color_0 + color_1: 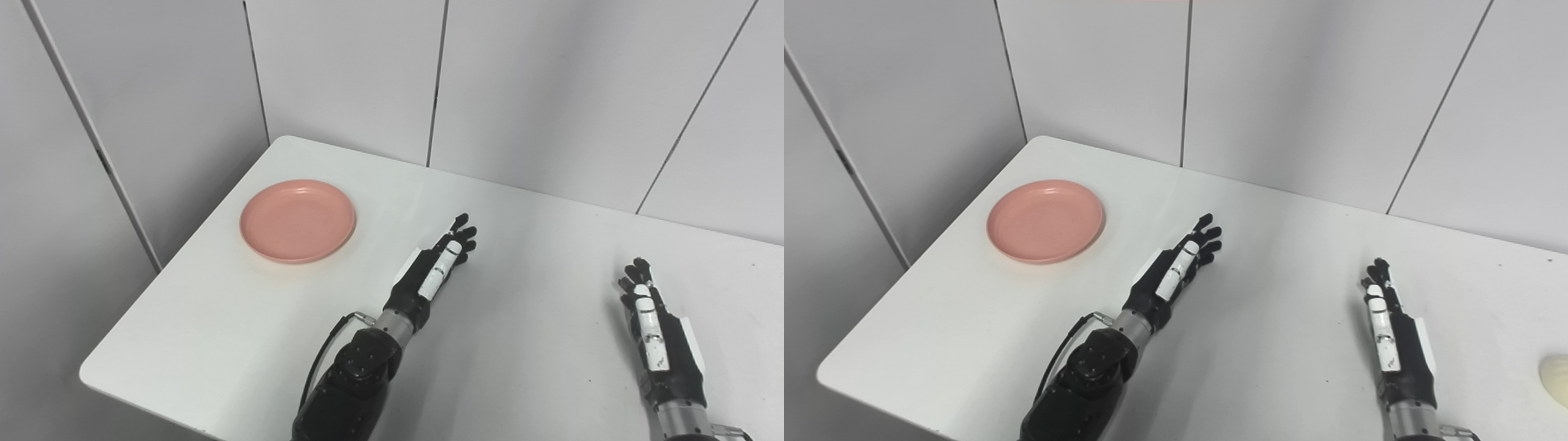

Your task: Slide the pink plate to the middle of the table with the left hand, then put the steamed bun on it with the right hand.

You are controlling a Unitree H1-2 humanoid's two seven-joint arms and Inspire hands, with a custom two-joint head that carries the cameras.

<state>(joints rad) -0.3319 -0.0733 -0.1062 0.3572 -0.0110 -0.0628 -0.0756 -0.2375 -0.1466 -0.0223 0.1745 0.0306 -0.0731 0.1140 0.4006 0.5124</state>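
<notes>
Looking down on the white surface (490,367), we find the pink plate (297,220) lying flat near the far left corner, close to the left edge and well away from the middle. Nothing lies on it.

Our left hand (438,263) sits to the right of the plate, well apart from it, roughly at the centre of the surface. Its arm enters from the bottom edge and angles up and to the right. The fingers (463,233) are extended, fanned apart and pointing away from us toward the back wall (551,92); they grip nothing. Whether the hand rests on the surface or hangs just above it, we cannot tell (a soft shadow lies close beneath it).

Our right hand (1387,334) is placed further right and nearer to us, also empty. Its fingers (1377,269) are likewise stretched forward, with the back of the hand facing to the right.

The steamed bun (1556,378) appears only in the right eye view, as a pale cream rounded shape cut off by the right picture border. It rests on the surface to the right of the right hand, apart from it, and far from the plate.

A black cable (324,355) loops out from the left wrist and runs down beside the forearm.
</notes>
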